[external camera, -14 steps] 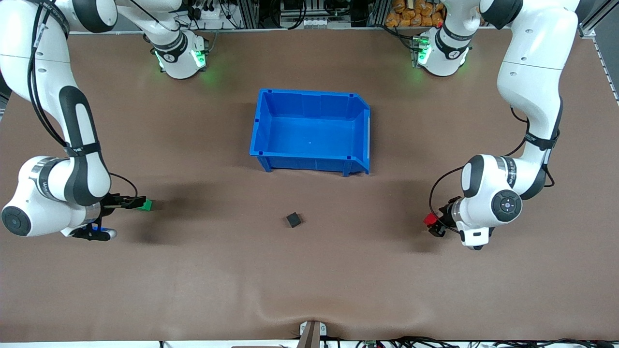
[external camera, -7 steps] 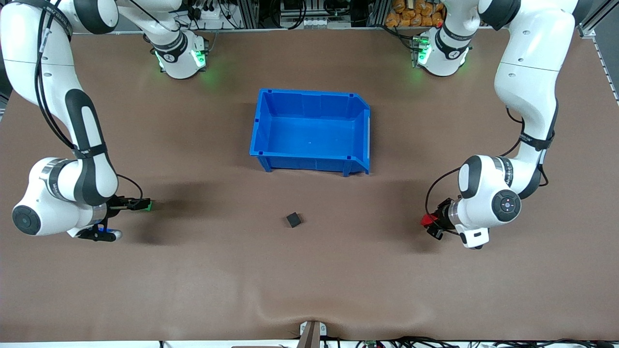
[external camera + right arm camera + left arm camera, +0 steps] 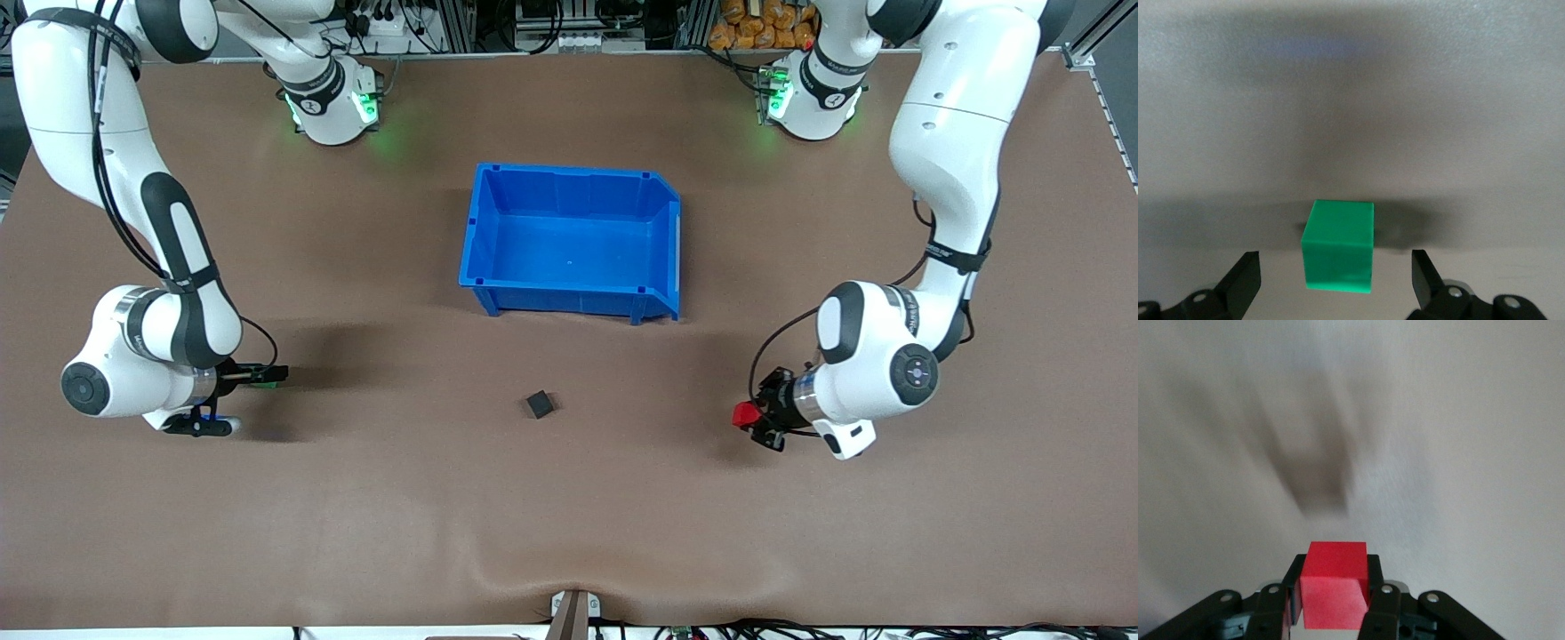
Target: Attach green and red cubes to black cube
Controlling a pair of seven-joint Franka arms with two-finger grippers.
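**Red cube gripped, green cube sitting between spread fingers**

Your left end effector (image 3: pixel 749 418) is clamped on the red cube (image 3: pixel 743 414). In the left wrist view you can see the red cube (image 3: pixel 1334 585) pinched between the two black fingers (image 3: pixel 1374 587), with the bench surface blurred below it. The left end effector hangs over bare bench toward the left arm's end.

Your right end effector (image 3: pixel 267 375) is low at the right arm's end of the bench, and its fingers are spread apart. In the right wrist view the green cube (image 3: pixel 1339 245) rests on the bench midway between the fingers (image 3: pixel 1426 273), with a clear gap on each side, so nothing is touching it. From the front view you only catch a sliver of the green cube (image 3: pixel 263 380) under the black fingertips.

The black cube (image 3: pixel 539 404) sits alone on the brown bench (image 3: pixel 569 498), roughly midway between the two end effectors and well apart from both. It is turned slightly off square to the bench edges. The blue bin (image 3: pixel 570 293) stands farther from the front camera than the black cube, upright and open-topped.
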